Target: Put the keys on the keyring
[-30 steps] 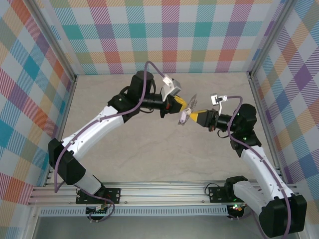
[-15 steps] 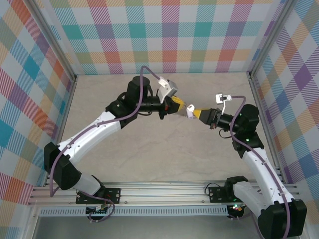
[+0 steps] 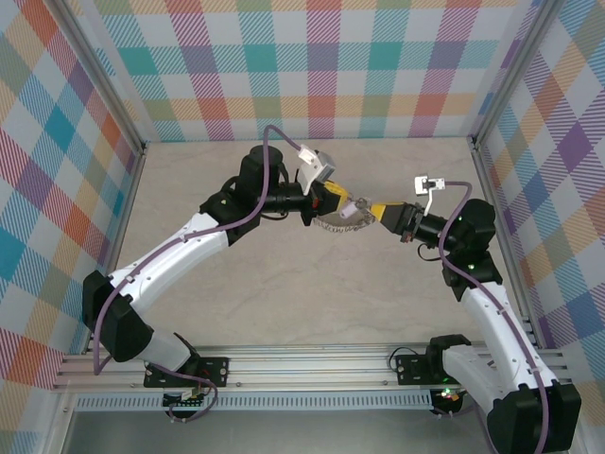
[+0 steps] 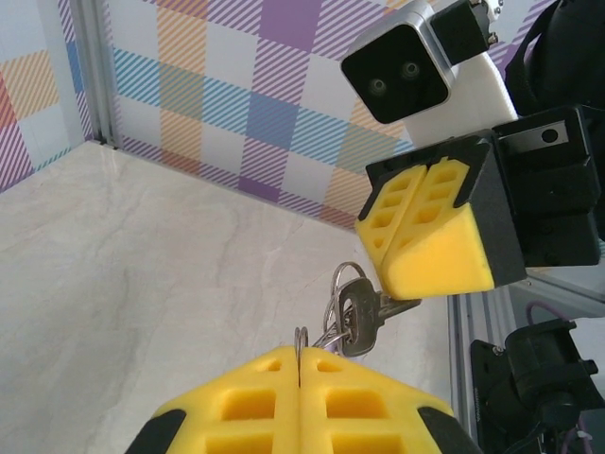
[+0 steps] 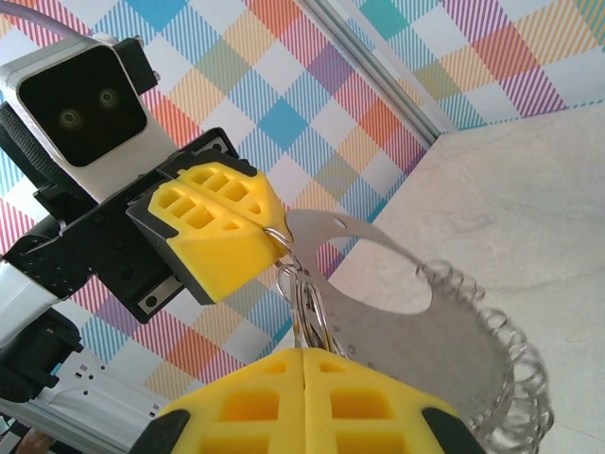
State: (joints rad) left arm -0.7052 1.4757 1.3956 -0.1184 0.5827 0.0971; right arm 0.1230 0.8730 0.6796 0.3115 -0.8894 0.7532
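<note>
Mid-air above the table (image 3: 284, 284): left gripper (image 4: 300, 359) pinched shut on the keyring (image 5: 444, 326); right gripper (image 5: 304, 357), pads together, closed upon the keys (image 4: 360, 317).

tabletop (image 3: 284, 303): pale, marble-like | walls (image 3: 321, 66): plaid | rail (image 3: 312, 359): seemingly aluminium

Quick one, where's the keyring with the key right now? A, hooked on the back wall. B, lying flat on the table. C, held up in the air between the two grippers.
C: the keyring hangs clear of the table, between the left gripper and the right gripper, and the left wrist view shows the key dangling on it.
</note>
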